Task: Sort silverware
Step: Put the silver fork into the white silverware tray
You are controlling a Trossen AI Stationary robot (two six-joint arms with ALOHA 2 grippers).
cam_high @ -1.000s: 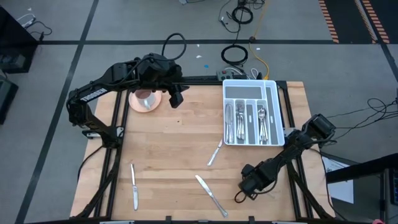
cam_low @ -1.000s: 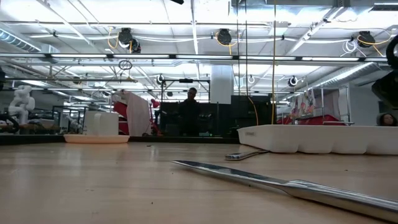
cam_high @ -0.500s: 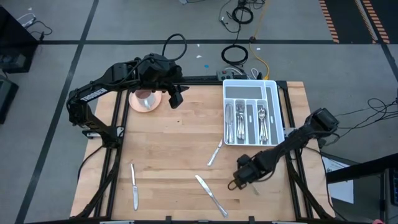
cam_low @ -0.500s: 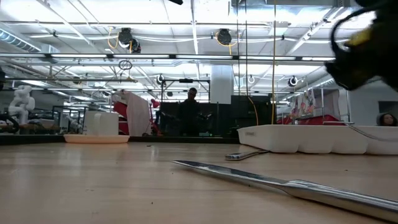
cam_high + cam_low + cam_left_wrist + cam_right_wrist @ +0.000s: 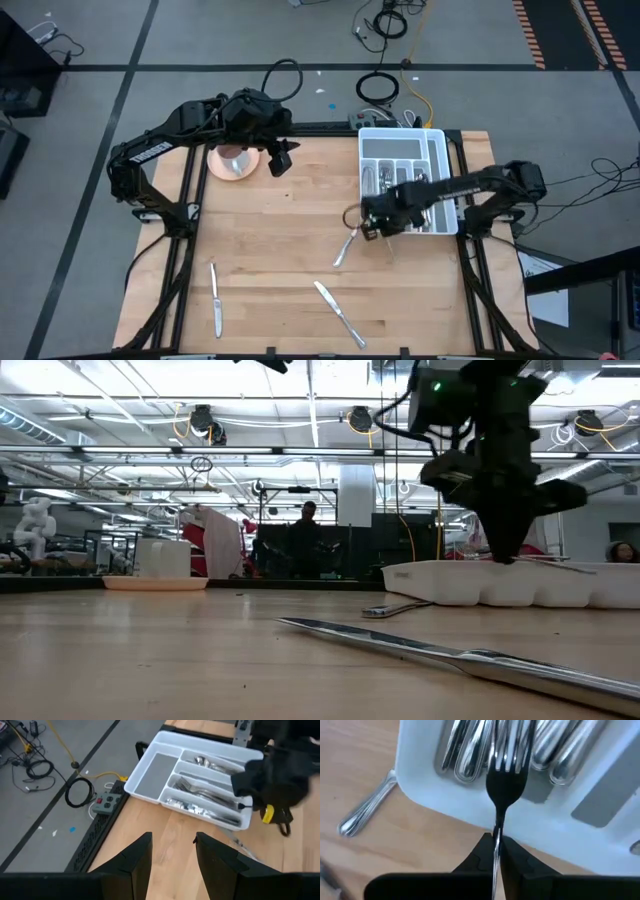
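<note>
Pinching fork (image 5: 506,775), right fingers (image 5: 481,854) closed

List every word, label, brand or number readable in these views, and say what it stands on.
None can be read.
White label on the left arm: print too small.
Signs on the room's far wall: blurred.
The white tray, the silverware and the right gripper's fork show no markings.

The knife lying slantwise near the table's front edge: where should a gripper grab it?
The knife lies flat, so best come straight down from above and pinch across its thicker handle, the end nearest the front edge, fingers either side of its narrow width.
</note>
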